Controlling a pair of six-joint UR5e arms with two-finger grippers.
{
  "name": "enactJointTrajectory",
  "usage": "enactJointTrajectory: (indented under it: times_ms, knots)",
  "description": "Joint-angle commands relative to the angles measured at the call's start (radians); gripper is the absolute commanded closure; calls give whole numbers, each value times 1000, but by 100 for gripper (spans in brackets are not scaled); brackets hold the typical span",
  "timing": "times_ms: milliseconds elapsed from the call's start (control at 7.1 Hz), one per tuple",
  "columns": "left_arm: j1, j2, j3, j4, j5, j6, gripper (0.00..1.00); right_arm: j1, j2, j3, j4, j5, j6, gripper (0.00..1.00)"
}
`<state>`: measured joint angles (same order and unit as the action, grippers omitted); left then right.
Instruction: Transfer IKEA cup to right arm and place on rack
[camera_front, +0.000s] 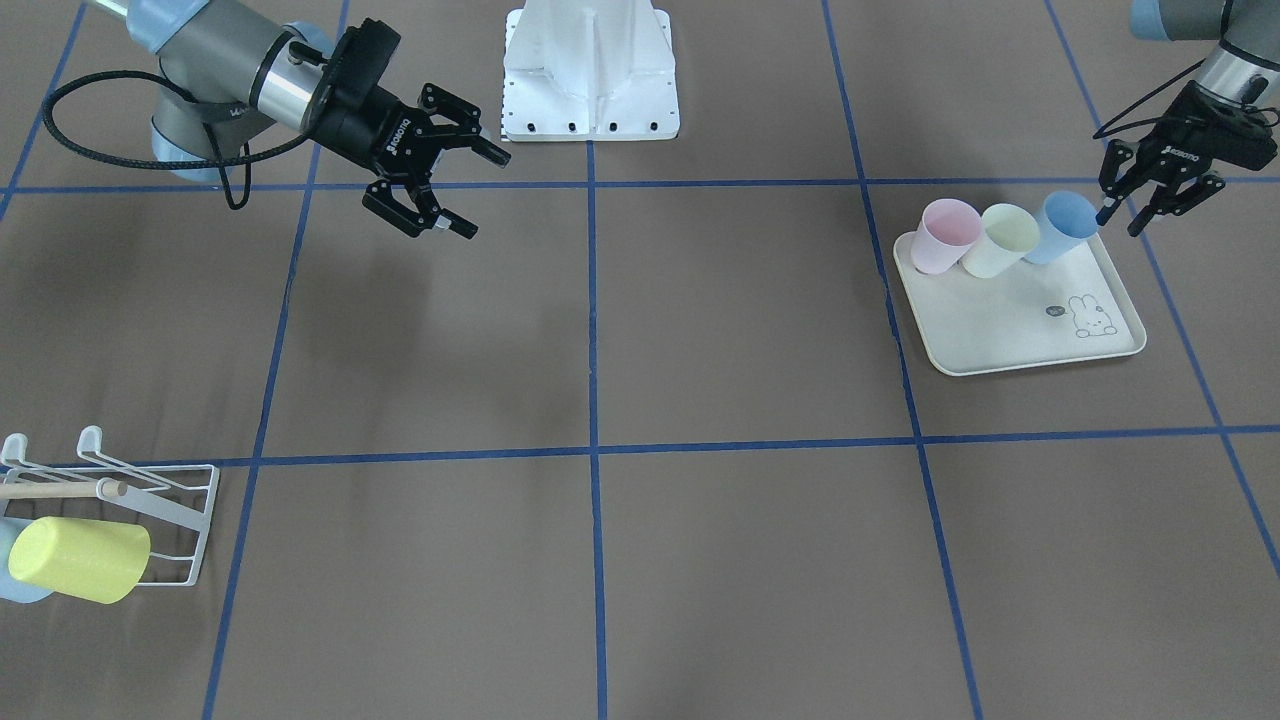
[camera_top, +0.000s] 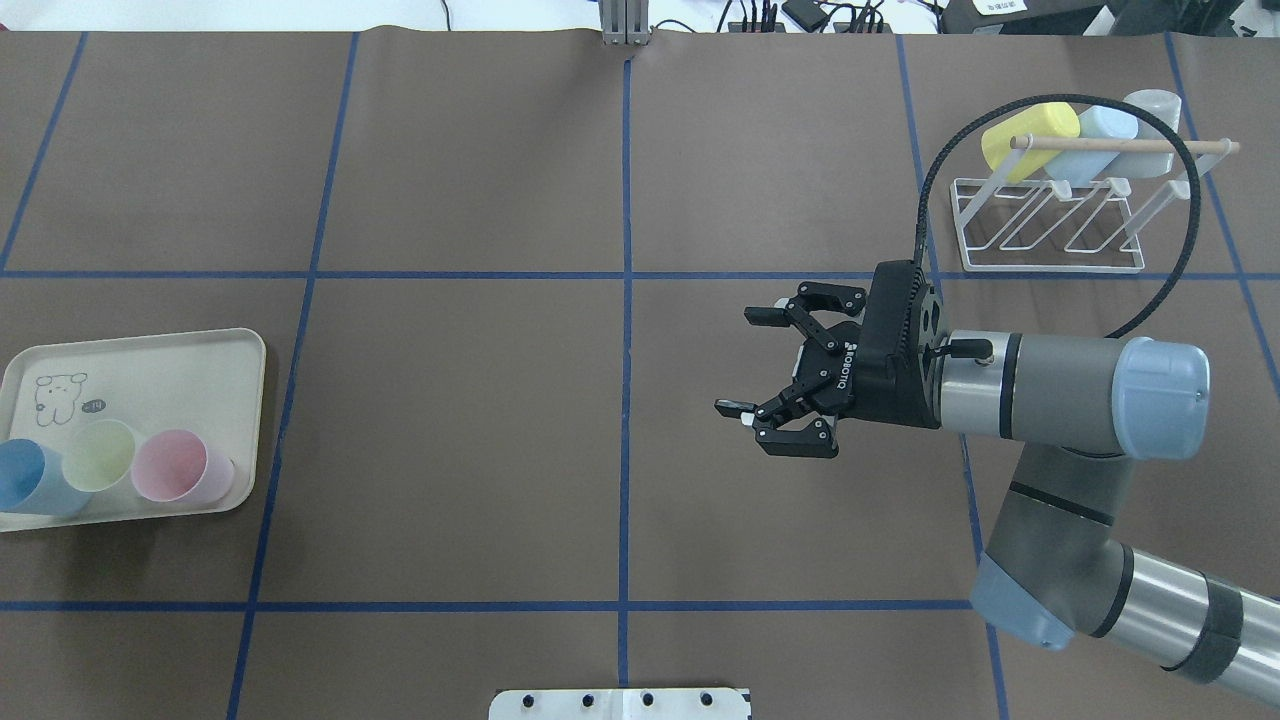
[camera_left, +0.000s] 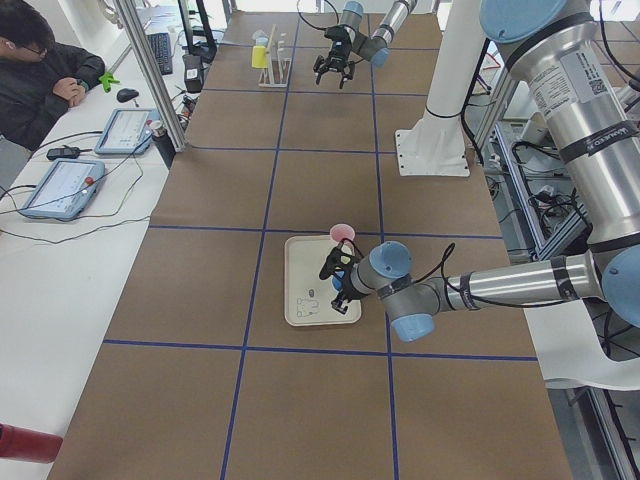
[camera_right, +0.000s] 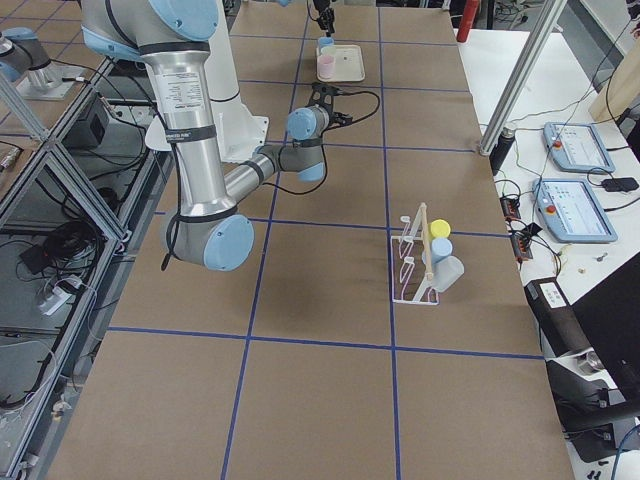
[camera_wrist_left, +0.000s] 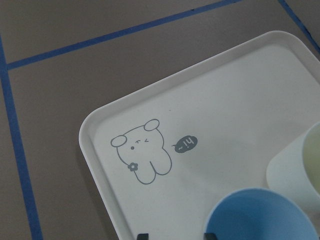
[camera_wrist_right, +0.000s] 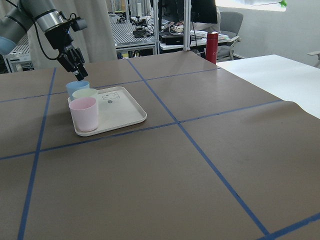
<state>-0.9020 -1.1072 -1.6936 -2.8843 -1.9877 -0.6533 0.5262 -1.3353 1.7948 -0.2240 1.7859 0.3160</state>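
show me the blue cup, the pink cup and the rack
blue cup (camera_wrist_left: 260, 217), left wrist view, inside its mouth
pink cup (camera_top: 172, 465), overhead view, inside its mouth
rack (camera_top: 1110, 145), overhead view, its wooden rod

The middle of the table (camera_front: 700, 330) is bare, so the way between the tray (camera_front: 1010, 335) and the rack (camera_top: 1050, 245) is wide and free. Only the white base (camera_front: 590, 90) stands at the robot's edge. On the tray three cups stand in one row, touching: the pink cup (camera_front: 945, 235), the pale green cup (camera_front: 1003, 240) and the blue cup (camera_front: 1065, 225). The blue cup is free on its outer side, where the left gripper (camera_front: 1120, 222) hangs with fingers spread. The remaining tray floor is bare. On the rack, the yellow cup (camera_top: 1025, 135), the pale blue cup (camera_top: 1100, 130) and the grey cup (camera_top: 1150, 105) fill the side away from the robot. Two prong tips (camera_front: 90, 437) are bare.
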Motion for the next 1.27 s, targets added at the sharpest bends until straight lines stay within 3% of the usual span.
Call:
enactJointTrajectory:
  times_ms: [0,704,1127]
  knots:
    - [0,-3,-9,-3,-5,-2,50,0,-1,0,0,0,0,1]
    - [0,-19,-3,-12,-39,-3,51,-2,-4,0,0,0,0,1]
    - [2,-29,9,-10,-39,-2,56,-3,-8,-3,0,1,0,1]
